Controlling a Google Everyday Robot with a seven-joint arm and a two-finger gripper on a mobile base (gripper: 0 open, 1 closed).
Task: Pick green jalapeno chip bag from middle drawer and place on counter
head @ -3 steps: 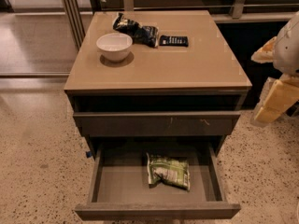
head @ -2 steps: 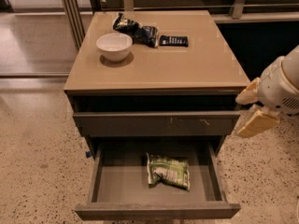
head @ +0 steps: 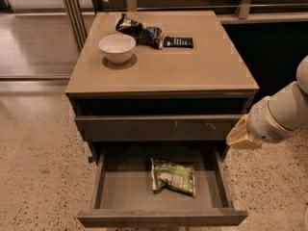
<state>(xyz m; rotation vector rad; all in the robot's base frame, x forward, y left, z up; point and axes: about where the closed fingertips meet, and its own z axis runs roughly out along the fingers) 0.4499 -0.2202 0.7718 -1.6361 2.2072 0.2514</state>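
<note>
The green jalapeno chip bag (head: 173,176) lies flat on the floor of the open middle drawer (head: 110,196), right of its middle. My gripper (head: 242,134), with tan fingers on a white arm, hangs at the cabinet's right side, level with the shut drawer front above. It is nearly closed and empty, up and to the right of the bag and not touching it. The tan counter (head: 192,69) tops the cabinet.
On the counter stand a white bowl (head: 117,47), a black-and-blue snack bag (head: 140,32) and a flat black packet (head: 178,42). The scratched grey drawer front (head: 159,128) above the open drawer is shut. Speckled floor surrounds the cabinet; a dark wall is at the right.
My arm has swung down and left from the right edge, bringing the gripper near the cabinet's right front corner above the open drawer. The bag has not moved.
</note>
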